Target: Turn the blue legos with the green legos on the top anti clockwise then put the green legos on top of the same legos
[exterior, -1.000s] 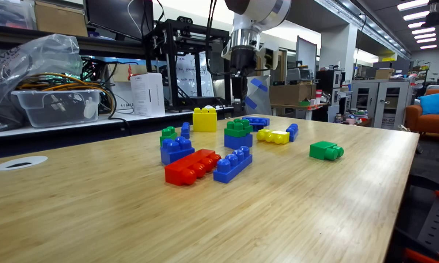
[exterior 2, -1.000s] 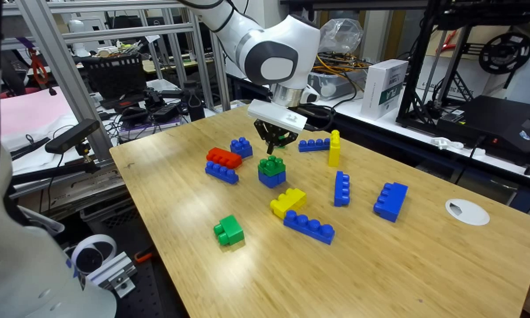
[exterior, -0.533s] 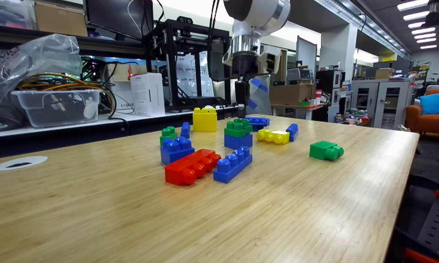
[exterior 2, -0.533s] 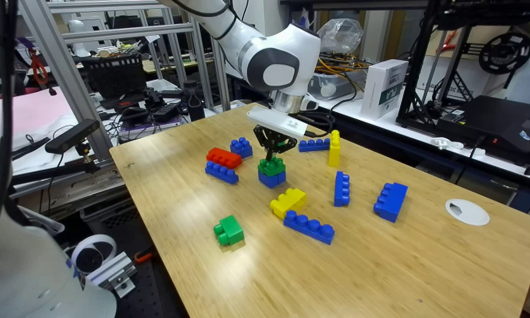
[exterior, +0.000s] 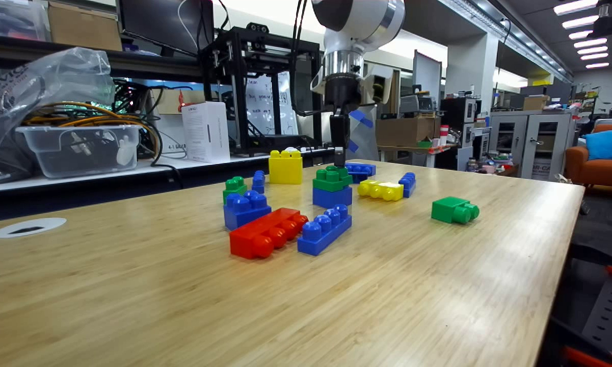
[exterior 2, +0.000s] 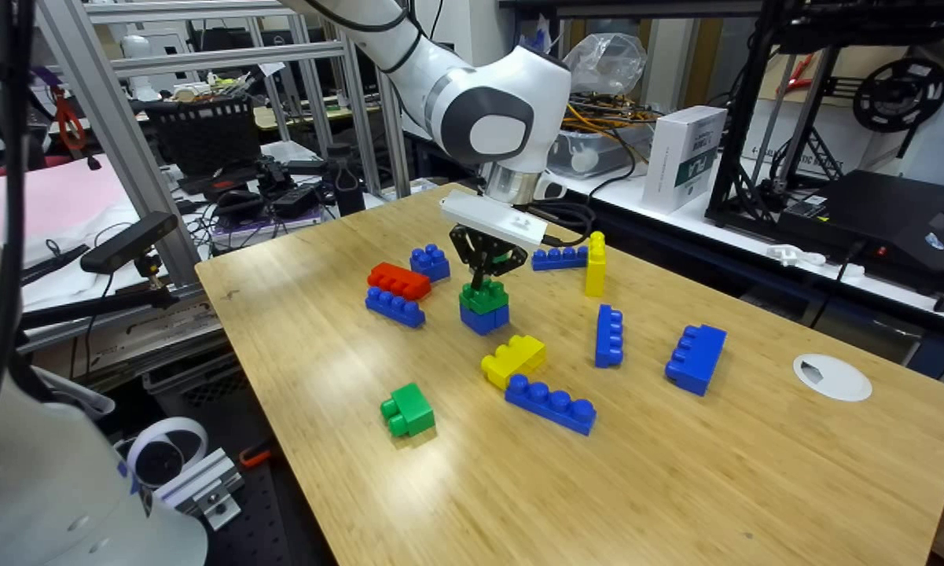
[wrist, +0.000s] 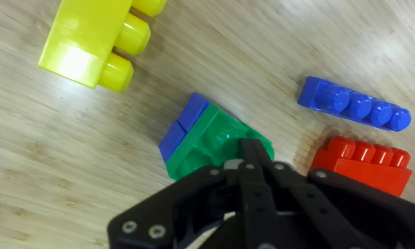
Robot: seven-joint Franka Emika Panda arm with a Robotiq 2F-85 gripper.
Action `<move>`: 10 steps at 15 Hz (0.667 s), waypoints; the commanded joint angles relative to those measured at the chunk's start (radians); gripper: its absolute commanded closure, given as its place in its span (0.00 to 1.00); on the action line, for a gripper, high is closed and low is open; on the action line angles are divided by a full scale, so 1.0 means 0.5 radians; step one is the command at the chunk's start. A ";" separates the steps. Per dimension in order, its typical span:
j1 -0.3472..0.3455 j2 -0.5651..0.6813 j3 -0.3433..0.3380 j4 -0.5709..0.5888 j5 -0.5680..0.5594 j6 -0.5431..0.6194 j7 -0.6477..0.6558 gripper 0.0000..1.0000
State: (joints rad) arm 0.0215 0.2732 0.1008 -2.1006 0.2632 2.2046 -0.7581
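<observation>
The green legos (exterior 2: 485,299) sit pressed on the blue legos (exterior 2: 485,321), forming one upright stack near the table's middle in both exterior views. In the wrist view the green legos (wrist: 224,135) are seen from above, and a side of the blue legos (wrist: 193,110) peeks out at their left. My gripper (wrist: 251,141) is shut, its fingertips together with nothing between them. They point down at the green studs. In an exterior view the gripper (exterior: 339,163) ends right at the height of the stud tops; whether it touches them I cannot tell.
A red brick (wrist: 362,169) and a long blue bar (wrist: 356,103) lie to one side of the stack. On the other side lies a yellow brick (wrist: 86,38). A lone green brick (exterior 2: 409,410), an upright yellow block (exterior 2: 595,266) and several blue bricks are spread around.
My gripper has come down from above and behind the stack to the green studs, with a slight sideways shift at the end. The bricks have not moved.
</observation>
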 commanded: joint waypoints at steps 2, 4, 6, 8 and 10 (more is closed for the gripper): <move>-0.026 0.036 0.026 0.027 -0.043 -0.055 -0.020 1.00; -0.027 0.046 0.029 0.022 -0.041 -0.052 -0.032 1.00; -0.026 0.050 0.030 0.017 -0.045 -0.052 -0.041 1.00; -0.025 0.049 0.031 0.013 -0.048 -0.048 -0.050 1.00; -0.025 0.050 0.032 0.009 -0.051 -0.047 -0.058 1.00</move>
State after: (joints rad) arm 0.0217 0.2823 0.1035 -2.1010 0.2627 2.1947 -0.7728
